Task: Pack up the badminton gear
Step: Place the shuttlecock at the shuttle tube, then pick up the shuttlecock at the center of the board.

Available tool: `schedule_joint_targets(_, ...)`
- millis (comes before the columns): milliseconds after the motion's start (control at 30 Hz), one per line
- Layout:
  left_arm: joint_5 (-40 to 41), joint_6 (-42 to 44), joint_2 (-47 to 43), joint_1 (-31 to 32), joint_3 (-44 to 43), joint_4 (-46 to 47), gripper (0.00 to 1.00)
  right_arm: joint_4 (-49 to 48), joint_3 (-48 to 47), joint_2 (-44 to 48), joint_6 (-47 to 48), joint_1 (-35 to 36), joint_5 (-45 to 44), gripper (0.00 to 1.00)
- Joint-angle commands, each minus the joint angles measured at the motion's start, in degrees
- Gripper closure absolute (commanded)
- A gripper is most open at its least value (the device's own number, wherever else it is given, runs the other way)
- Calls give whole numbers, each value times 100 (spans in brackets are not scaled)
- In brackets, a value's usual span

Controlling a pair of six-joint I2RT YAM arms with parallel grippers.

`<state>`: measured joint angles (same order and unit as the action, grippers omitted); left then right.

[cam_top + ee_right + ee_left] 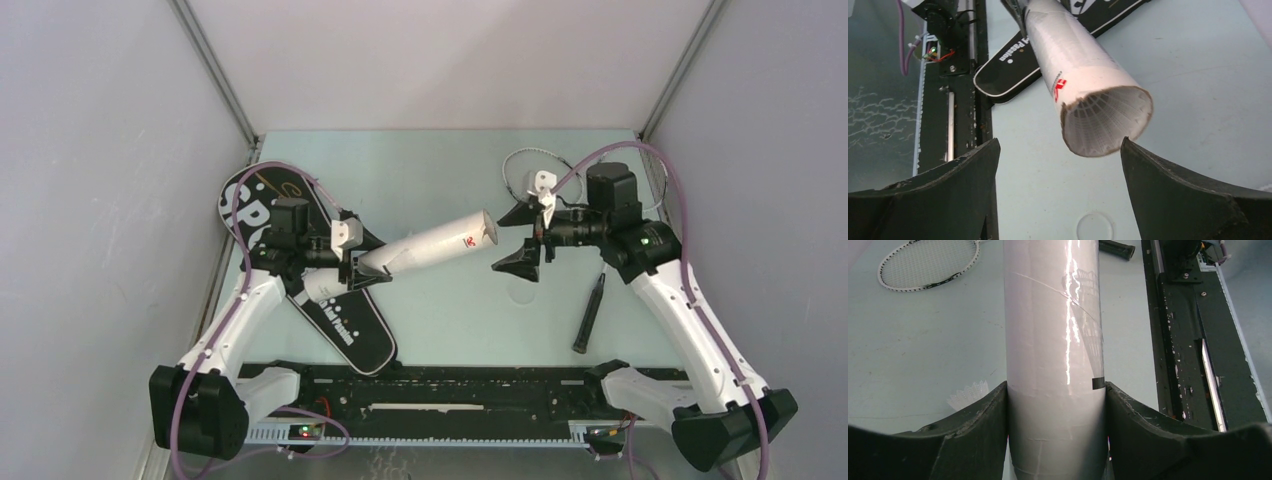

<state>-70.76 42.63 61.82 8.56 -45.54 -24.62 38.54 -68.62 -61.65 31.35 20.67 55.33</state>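
My left gripper point(366, 268) is shut on the long white tube point(435, 247), which it holds slanted above the table with the open end toward the right arm. In the left wrist view both fingers point(983, 415) press the tube point(1053, 330). Just beyond the tube's mouth point(1108, 122) my right gripper point(1060, 150) stands open and empty, and a shuttlecock's feathers show inside that mouth. One shuttlecock point(968, 394) lies on the table. A racquet point(535, 168) lies at the back right, its black handle point(589, 315) near the right arm. The black bag point(345, 335) lies under the left arm.
A small clear round lid point(521, 293) lies on the table below the right gripper. The black base rail point(440, 395) runs along the near edge. Grey walls close the table on the left, right and back.
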Motion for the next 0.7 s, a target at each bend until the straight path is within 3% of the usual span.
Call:
schedule_joint_targets(0, -67, 115, -133, -25, -271, 99, 62, 1, -2, 309, -46, -373, 16, 1)
schedule_joint_targets(300, 875, -1502, -397, -112, 13, 1653, 64, -510, 71, 112, -1034, -880, -630, 9)
schedule_joint_targets(500, 1989, -2501, -488, -342, -5, 2428, 64, -1120, 218, -445, -1800, -760, -1073, 12)
schedule_joint_targets(667, 2318, -2955, -572, -702, 30, 3015, 64, -1618, 229, -1243, -2098, -285, -1339, 13)
